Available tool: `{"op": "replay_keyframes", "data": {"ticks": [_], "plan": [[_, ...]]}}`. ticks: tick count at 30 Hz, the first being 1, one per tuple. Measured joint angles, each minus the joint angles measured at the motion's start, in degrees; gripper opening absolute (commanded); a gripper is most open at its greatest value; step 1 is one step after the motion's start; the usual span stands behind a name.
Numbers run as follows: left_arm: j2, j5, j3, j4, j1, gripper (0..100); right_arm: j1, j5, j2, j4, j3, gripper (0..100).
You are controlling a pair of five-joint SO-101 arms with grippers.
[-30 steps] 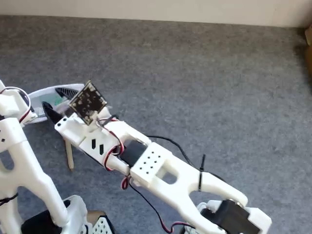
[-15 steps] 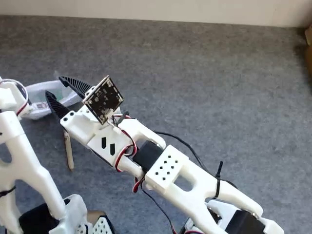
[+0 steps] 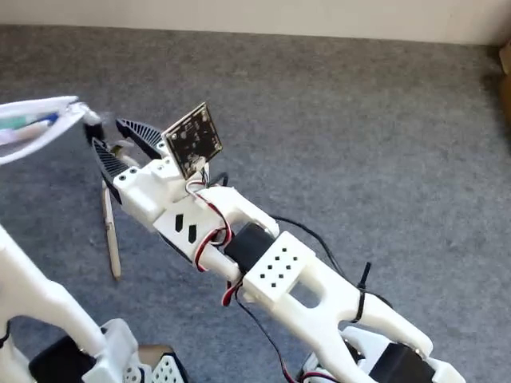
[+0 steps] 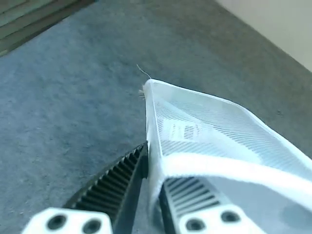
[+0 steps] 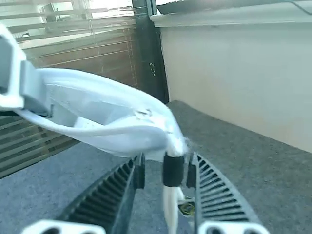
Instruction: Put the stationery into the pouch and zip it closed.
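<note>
The left gripper [image 4: 152, 165] is nearly closed, its two ribbed black fingers pinching one edge of the white mesh pouch [image 4: 204, 131], which stretches away from the fingertips and is held up off the grey carpet [image 4: 58, 87]. In the high view the pouch [image 3: 32, 128] hangs in the air just beyond the fingertips of the right gripper [image 3: 108, 134], and greenish and bluish shapes show faintly through its mesh; what they are cannot be told. The right gripper is partly open, its fingers apart on either side of the pouch's far corner. In the right wrist view the small black zipper pull [image 5: 173, 170] at that corner sits between the fingers of the right gripper [image 5: 166, 163], close to both, though whether either finger touches it cannot be told. The pouch [image 5: 97, 117] sags in a curve away from that gripper. A wooden pencil [image 3: 110, 235] lies flat on the carpet [image 3: 359, 120] below the right gripper, apart from the pouch.
</note>
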Motion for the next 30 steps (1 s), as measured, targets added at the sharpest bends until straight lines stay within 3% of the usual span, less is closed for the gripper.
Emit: {"op": "replay_keyframes", "data": {"ticks": [7, 13, 30], "plan": [[0.0, 0.0, -0.09, 0.35, -5.71, 1, 1.23, -5.27, 2.2, 0.0, 0.0, 13.9], [0.0, 0.0, -0.09, 0.35, -9.32, 1, 2.29, -7.03, 16.79, 0.44, -1.76, 13.9], [0.0, -1.23, -0.09, 0.62, -19.96, 1, -2.55, -7.21, 47.74, 27.16, -35.78, 13.9]]}}
